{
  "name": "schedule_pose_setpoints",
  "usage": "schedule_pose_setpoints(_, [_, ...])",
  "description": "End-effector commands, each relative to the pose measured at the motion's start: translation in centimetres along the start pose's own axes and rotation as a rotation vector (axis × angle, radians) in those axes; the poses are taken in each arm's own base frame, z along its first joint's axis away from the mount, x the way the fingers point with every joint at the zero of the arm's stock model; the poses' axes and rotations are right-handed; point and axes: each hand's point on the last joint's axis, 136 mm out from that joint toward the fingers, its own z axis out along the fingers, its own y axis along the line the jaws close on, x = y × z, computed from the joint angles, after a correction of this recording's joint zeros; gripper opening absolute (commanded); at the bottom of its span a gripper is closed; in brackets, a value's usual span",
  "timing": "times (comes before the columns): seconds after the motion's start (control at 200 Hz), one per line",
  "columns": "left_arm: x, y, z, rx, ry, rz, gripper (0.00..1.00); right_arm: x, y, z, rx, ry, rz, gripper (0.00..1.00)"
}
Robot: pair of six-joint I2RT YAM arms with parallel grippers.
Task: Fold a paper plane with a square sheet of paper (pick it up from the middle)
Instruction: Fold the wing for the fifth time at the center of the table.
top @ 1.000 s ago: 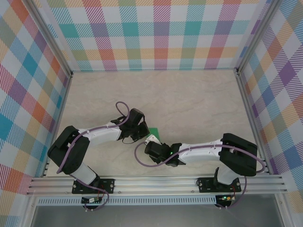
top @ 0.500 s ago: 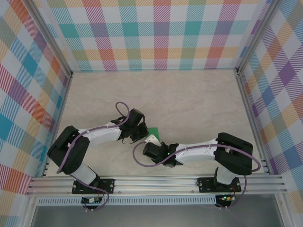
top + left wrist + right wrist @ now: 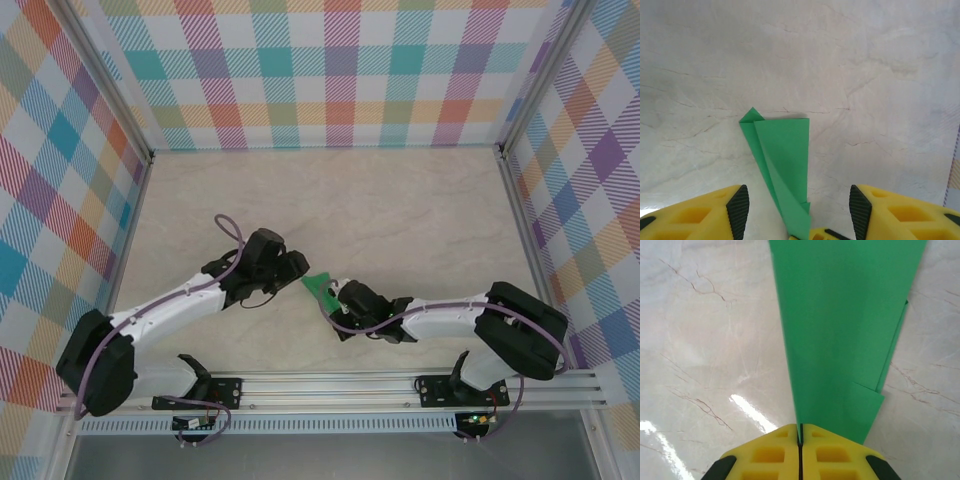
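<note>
the work surface is a pale marbled table (image 3: 420,200) enclosed on three sides by plaid-patterned walls (image 3: 330,70), with an aluminium rail (image 3: 330,385) along the near edge carrying both arm bases. the paper plane (image 3: 320,286), a narrow folded dart of bright-green paper, sits near the middle of the table, slightly left of centre and closer to the near edge than to the far wall, between the two grippers. the right gripper (image 3: 341,296) reaches in from the right; in its wrist view the yellow fingers (image 3: 770,455) are pressed together with the narrow end of the paper plane (image 3: 840,340) clamped in the seam between them, and the wide end fans out away from the gripper (image 3: 800,440) over the table. the left gripper (image 3: 297,270) sits just left of the paper. in its wrist view the jaws stand apart, the black pads (image 3: 738,210) on either side of the paper plane (image 3: 785,155) and clear of it. lengthwise creases and one overlapping flap are visible. whether the paper touches the table cannot be told.
</note>
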Motion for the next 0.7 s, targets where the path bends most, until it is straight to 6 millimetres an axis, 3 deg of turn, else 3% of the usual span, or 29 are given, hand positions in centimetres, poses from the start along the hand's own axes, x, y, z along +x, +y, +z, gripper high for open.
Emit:
schedule_pose_setpoints(0.0, [0.4, 2.2, -0.7, -0.045, -0.024, -0.002, 0.59, -1.5, 2.6, -1.1, -0.213, -0.038, 0.064, 0.07])
schedule_pose_setpoints(0.135, [1.1, 0.8, -0.7, 0.073, -0.003, 0.016, 0.54, -1.9, 2.4, -1.5, -0.295, -0.028, 0.133, 0.08])
schedule_pose_setpoints(0.325, [3.1, -1.1, 0.8, 0.2, 0.072, 0.048, 0.49, -2.2, 2.1, -1.1, -0.412, 0.014, 0.242, 0.08])
schedule_pose_setpoints(0.695, [5.2, -4.2, 3.9, 0.306, 0.111, 0.111, 0.5, -2.1, 1.0, 0.0, -0.449, 0.037, 0.366, 0.09])
